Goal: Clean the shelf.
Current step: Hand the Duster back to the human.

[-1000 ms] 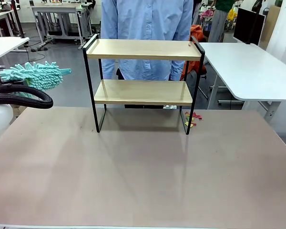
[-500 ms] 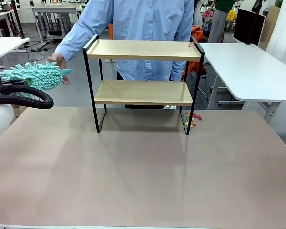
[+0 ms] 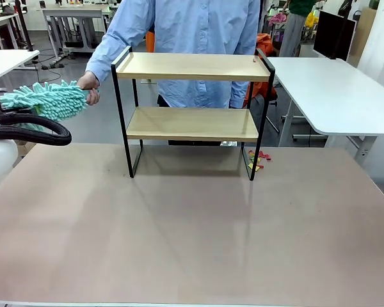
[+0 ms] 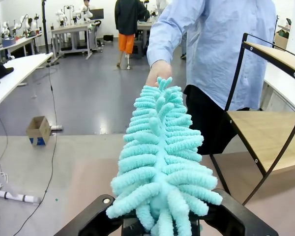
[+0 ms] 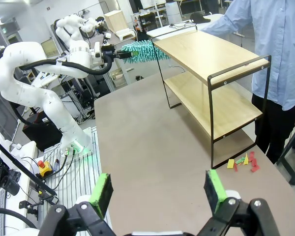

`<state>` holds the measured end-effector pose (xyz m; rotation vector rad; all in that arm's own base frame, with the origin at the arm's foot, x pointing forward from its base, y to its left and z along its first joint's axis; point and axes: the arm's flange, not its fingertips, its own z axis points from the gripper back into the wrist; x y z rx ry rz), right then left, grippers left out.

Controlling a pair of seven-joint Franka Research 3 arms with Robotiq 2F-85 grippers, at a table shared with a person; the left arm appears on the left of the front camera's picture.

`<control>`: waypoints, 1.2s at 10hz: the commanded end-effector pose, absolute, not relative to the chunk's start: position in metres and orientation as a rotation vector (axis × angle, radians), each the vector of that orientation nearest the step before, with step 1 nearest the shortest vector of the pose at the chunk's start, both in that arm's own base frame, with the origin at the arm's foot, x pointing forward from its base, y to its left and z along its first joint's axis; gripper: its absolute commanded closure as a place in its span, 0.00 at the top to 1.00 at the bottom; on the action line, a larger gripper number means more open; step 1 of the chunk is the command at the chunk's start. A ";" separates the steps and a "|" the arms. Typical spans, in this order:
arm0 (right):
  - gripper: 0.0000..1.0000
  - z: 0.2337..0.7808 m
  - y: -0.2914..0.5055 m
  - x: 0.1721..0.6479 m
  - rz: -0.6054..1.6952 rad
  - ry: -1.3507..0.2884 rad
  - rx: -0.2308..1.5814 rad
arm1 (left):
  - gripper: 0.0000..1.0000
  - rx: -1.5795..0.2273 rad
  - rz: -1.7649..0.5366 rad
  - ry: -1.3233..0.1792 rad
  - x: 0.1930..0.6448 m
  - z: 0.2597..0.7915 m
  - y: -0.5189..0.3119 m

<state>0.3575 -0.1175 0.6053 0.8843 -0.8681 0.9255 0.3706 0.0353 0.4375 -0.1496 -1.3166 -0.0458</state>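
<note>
The shelf (image 3: pixel 192 66) stands at the far middle of the table, two light wooden boards in a black frame, both boards bare. My left gripper (image 4: pixel 160 223) is shut on the base of a fluffy teal duster (image 4: pixel 160 157), held out at the table's far left, left of the shelf (image 4: pixel 265 128). A person's hand (image 3: pixel 88 82) grips the duster (image 3: pixel 48 100) by its tip. My right gripper (image 5: pixel 158 189) stands open with nothing between its green pads, above the table, well back from the shelf (image 5: pixel 206 54).
Small coloured scraps (image 3: pixel 256 160) lie on the table (image 3: pixel 192 224) by the shelf's right foot. The person in a blue shirt stands behind the shelf. A white table (image 3: pixel 333 89) stands at the far right. A black cable (image 3: pixel 32 125) loops off the left arm.
The person's hand has come in from behind the shelf and taken hold of the duster's tip. The duster and my left arm have stayed in place.
</note>
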 end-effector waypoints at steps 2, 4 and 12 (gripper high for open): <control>1.00 0.607 -0.118 0.359 0.934 -0.895 0.897 | 1.00 -0.200 -0.046 -1.303 0.356 0.462 0.031; 1.00 0.607 -0.118 0.359 0.934 -0.895 0.897 | 1.00 -0.277 0.010 -1.243 0.353 0.499 0.035; 1.00 0.607 -0.118 0.359 0.934 -0.895 0.897 | 1.00 -0.602 0.545 -1.170 0.322 0.658 0.176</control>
